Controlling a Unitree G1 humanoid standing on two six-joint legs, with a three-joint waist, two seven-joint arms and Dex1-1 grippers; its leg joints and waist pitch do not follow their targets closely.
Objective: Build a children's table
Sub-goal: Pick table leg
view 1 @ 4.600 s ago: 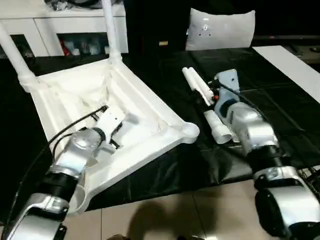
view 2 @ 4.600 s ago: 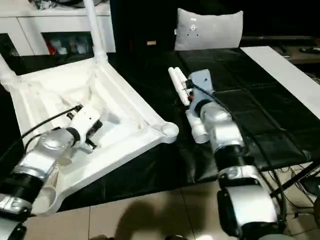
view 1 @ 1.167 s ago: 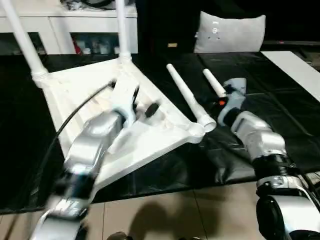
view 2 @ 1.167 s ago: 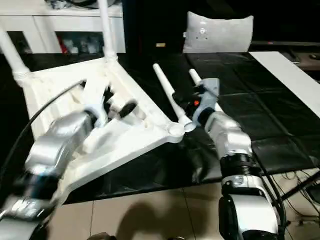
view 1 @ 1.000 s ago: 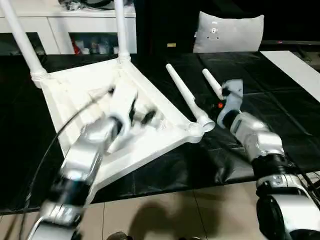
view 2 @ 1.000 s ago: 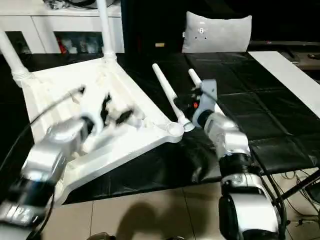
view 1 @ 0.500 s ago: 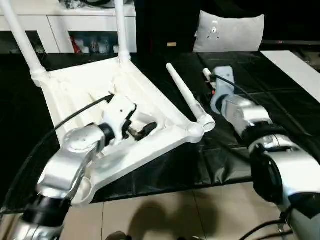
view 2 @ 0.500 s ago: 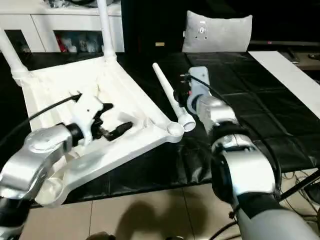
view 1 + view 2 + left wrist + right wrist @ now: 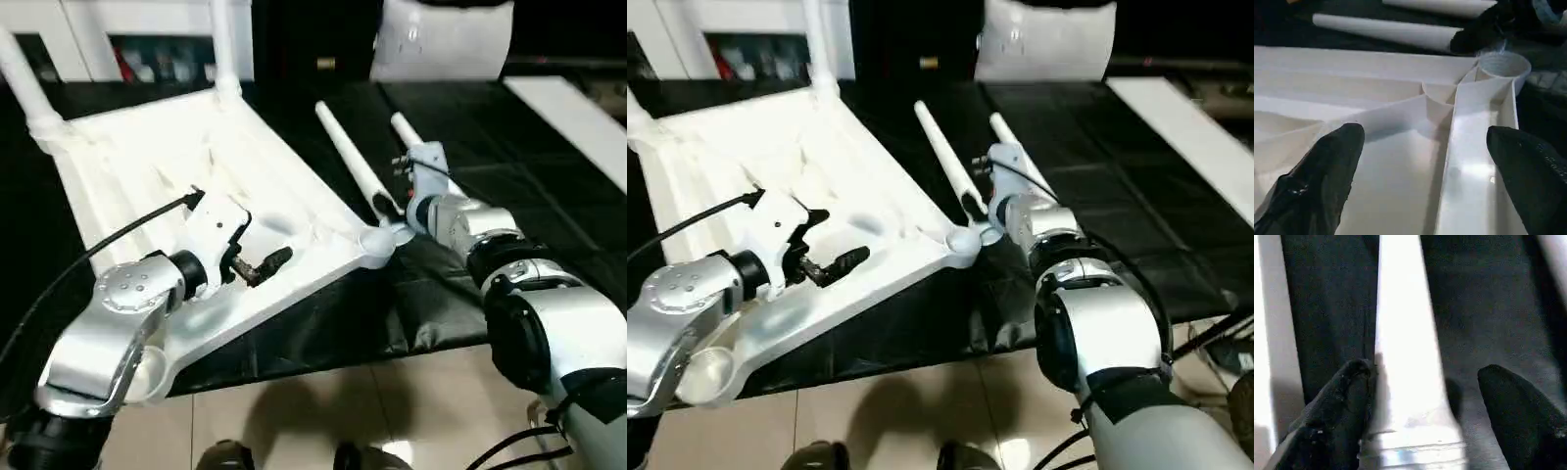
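The children's table top [image 9: 147,166] lies upside down on a black mat, ribbed underside up. Two legs stand in its far corner sockets [image 9: 223,59]. My left gripper [image 9: 257,266] hovers open above the ribs [image 9: 1400,161], holding nothing. A loose white leg [image 9: 348,162] lies on the mat with its thick end by the near right corner socket [image 9: 377,243]. My right gripper [image 9: 390,213] is open astride that thick end [image 9: 1405,357]; one fingertip [image 9: 1352,391] touches the leg and the other stands apart from it. A second loose leg [image 9: 411,137] lies just beyond.
A white pillow [image 9: 441,39] leans at the back, and white cabinets [image 9: 98,20] stand at the back left. The black mat [image 9: 549,206] reaches right to a white board [image 9: 578,117]. Tiled floor [image 9: 294,411] lies in front.
The camera has tilted down. My right gripper came down to the thick end of the leg at the corner socket. My left arm stopped swinging and settled higher over the ribs.
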